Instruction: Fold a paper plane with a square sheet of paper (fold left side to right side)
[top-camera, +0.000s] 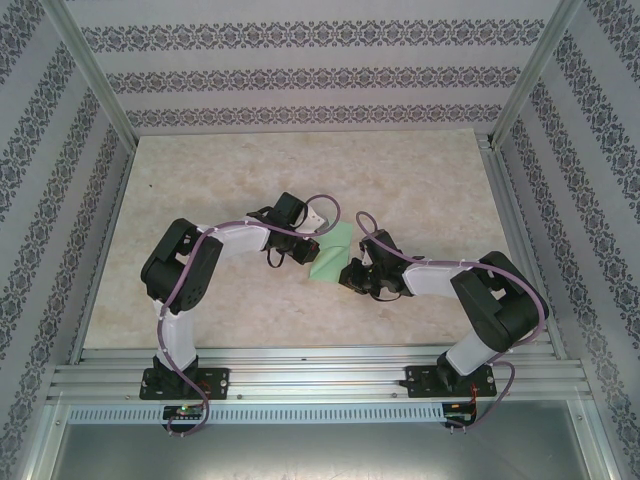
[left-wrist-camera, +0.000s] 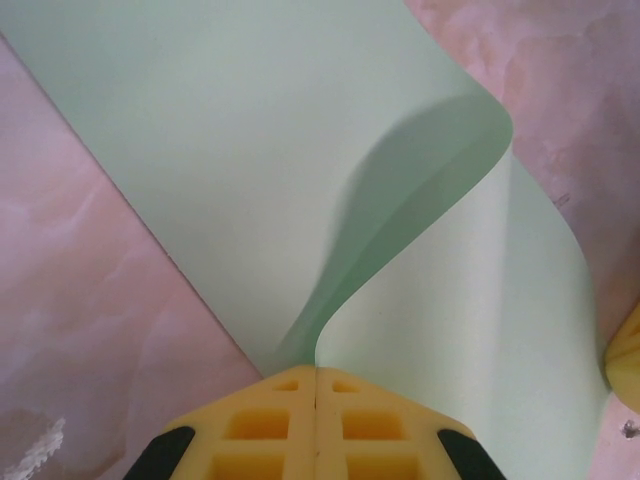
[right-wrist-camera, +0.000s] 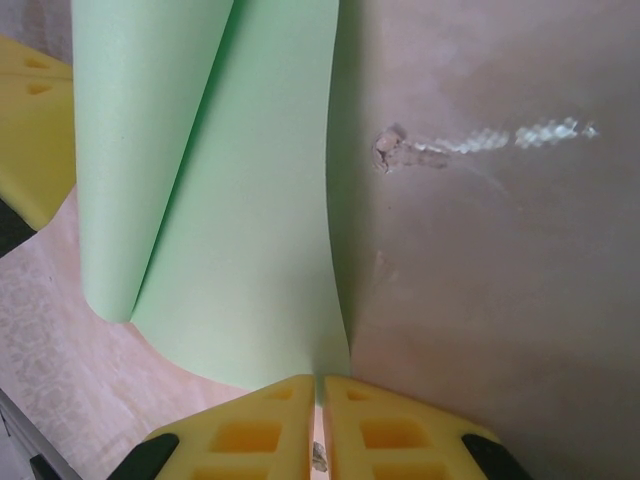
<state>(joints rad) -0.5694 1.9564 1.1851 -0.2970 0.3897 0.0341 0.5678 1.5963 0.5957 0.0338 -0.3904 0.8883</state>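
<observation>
Paper sheet (top-camera: 333, 252), pale mint green, is at mid-table between the two arms, partly lifted and curled rather than lying flat. Left gripper (top-camera: 303, 252) is at its left side and right gripper (top-camera: 352, 272) at its near-right side. They are close together with the paper between them. Table (top-camera: 250, 180) is beige with a marble look, and a metal rail (top-camera: 320, 372) runs along the near edge where the arm bases are bolted.

Left wrist view: jaws of the left gripper (left-wrist-camera: 316, 375) are fully closed, the yellow fingers (left-wrist-camera: 265, 425) meeting on one edge of the paper sheet (left-wrist-camera: 230, 140). From the pinch the paper rises and bends over toward the right in a soft loop. It has a rounded top at upper right and throws a shadow on the flat part beneath. The bend is a curve, not a pressed crease. A bit of the other gripper's yellow finger (left-wrist-camera: 628, 360) shows at the right edge.

Right wrist view: jaws of the right gripper (right-wrist-camera: 320, 385) are almost closed, leaving only a thin slit, and the edge of the paper sheet (right-wrist-camera: 250, 200) reaches down to it. The paper runs away from the fingers (right-wrist-camera: 250, 435), its left part rolled over. On the table right of it is a white scuff mark (right-wrist-camera: 385, 150).
</observation>
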